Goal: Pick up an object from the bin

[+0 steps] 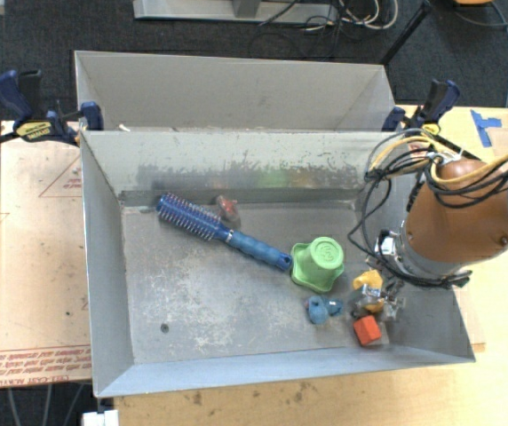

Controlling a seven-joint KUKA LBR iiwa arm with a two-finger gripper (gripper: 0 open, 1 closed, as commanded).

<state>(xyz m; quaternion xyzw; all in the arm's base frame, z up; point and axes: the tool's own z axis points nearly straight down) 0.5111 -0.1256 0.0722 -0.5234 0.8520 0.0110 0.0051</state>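
The gripper sits low in the front right corner of the bin, over a small orange block beside a yellow piece; whether it is apart or together I cannot tell. Crowded against the wall, it could push the block away instead of catching it

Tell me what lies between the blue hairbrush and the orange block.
In the camera view, a green cup sits at the hairbrush handle's end, then a small blue piece nearer the orange block.
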